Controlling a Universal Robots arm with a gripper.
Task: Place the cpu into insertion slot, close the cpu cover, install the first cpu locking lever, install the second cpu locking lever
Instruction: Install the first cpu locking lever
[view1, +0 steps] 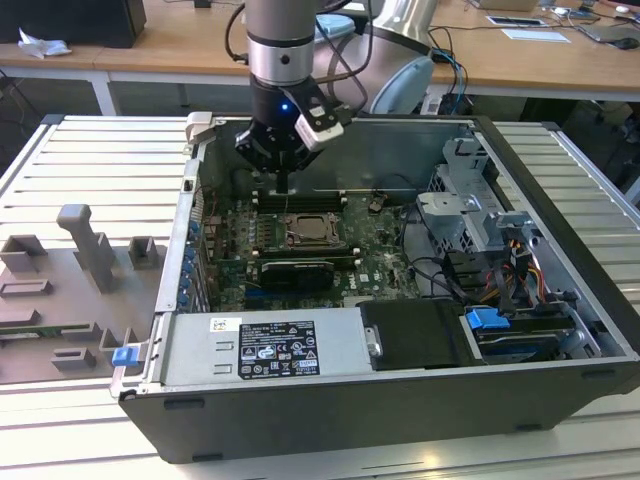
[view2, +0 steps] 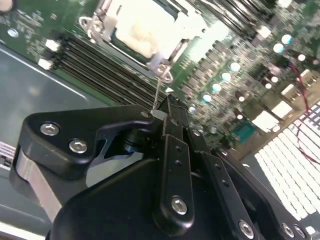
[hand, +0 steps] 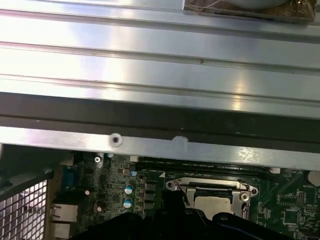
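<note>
Gripper (view2: 162, 114) fingers shut together, apparently pinching the thin wire locking lever (view2: 159, 92) at the far side of the insertion slot (view1: 312, 232), w/ the cpu (view2: 142, 25) seated under the cpu cover (view2: 106, 27); lever prob. stiff, springy, slippery, so grip near its tip.

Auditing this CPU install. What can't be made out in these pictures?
- Second wrist view: the end of the thin wire lever vanishes inside the shut black pincer.
- First wrist view: silvery square chip partly hidden behind the pincer.
- Exterior view: metal-rimmed square socket too small to judge its latches.
</note>
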